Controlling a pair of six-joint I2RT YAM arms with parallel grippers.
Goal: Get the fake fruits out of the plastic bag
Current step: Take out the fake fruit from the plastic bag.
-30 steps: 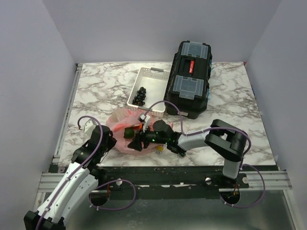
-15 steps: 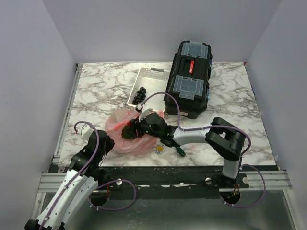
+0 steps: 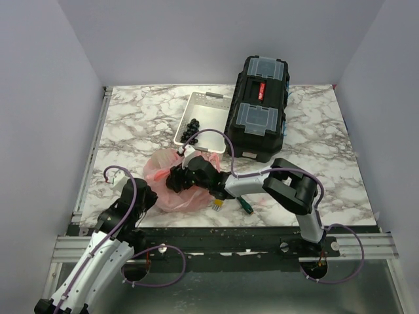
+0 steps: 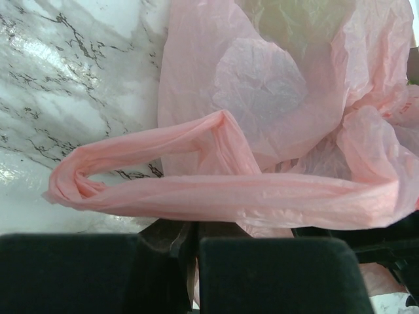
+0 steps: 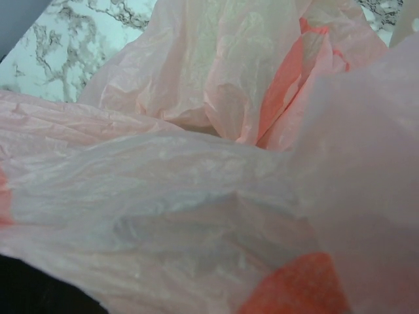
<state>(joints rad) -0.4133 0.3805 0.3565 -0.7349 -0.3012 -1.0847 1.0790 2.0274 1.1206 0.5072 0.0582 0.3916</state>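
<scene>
plastic bag [image 3: 159,194] (crumpled) around right gripper [image 3: 178,176]

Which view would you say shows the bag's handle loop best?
Left wrist: the handle loop fills it, close. Top external shows the plastic bag small, loop indistinct; right wrist shows only crumpled folds.

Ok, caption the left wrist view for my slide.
Left end effector shut on the pink plastic bag, its twisted handle looping over marble table.
</scene>
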